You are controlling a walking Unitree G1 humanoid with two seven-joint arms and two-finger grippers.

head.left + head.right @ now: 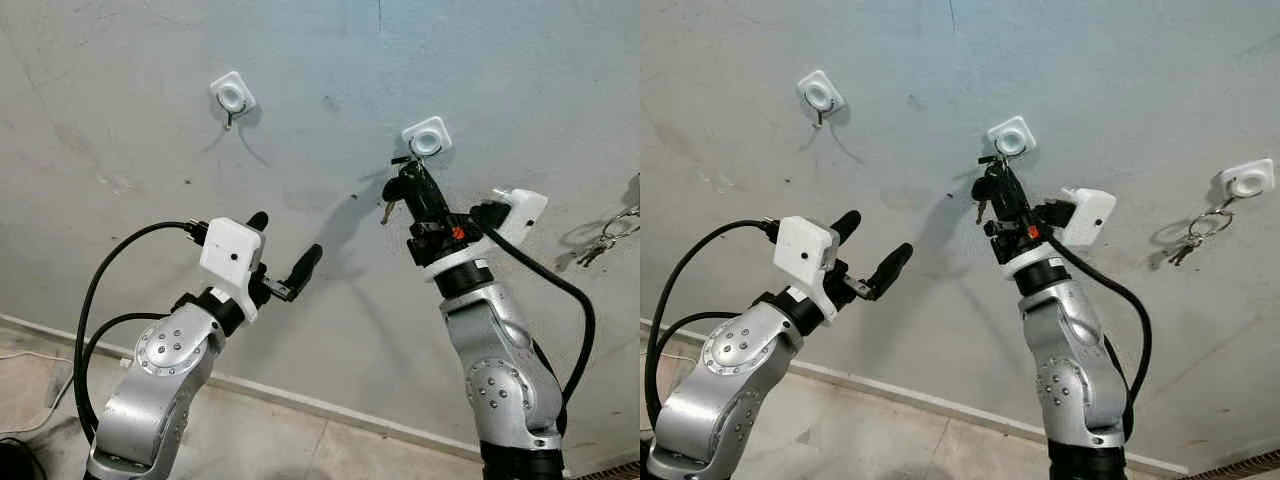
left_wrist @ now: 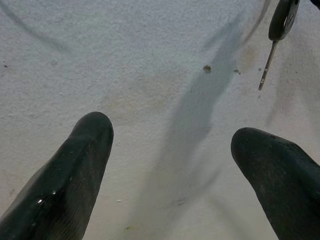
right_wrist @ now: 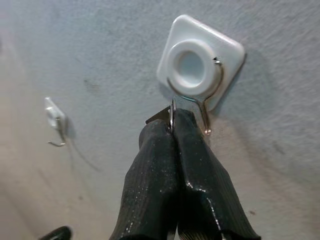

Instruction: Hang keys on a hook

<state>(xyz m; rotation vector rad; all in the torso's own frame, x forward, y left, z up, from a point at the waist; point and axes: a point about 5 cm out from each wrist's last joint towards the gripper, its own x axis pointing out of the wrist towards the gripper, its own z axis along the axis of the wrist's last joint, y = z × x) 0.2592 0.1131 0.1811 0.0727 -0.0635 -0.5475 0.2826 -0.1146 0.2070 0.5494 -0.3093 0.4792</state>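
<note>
Right gripper (image 3: 172, 125) clenched on my keys (image 1: 393, 190), pressed just at six o'clock of the hook (image 3: 200, 65). Left gripper (image 1: 285, 255) hangs released, well apart at nine o'clock.

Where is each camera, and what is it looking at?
Left eye: on the head, facing the wall; both silver arms show, the right gripper raised to the middle hook.
Right eye: beside it, same scene, plus a third hook with hung keys.
Left wrist: along the open left gripper at bare wall; a key dangles nearby.
Right wrist: along shut fingers pinching a key ring at the hook.
Shared: both eyes and the right wrist see the middle hook.
</note>
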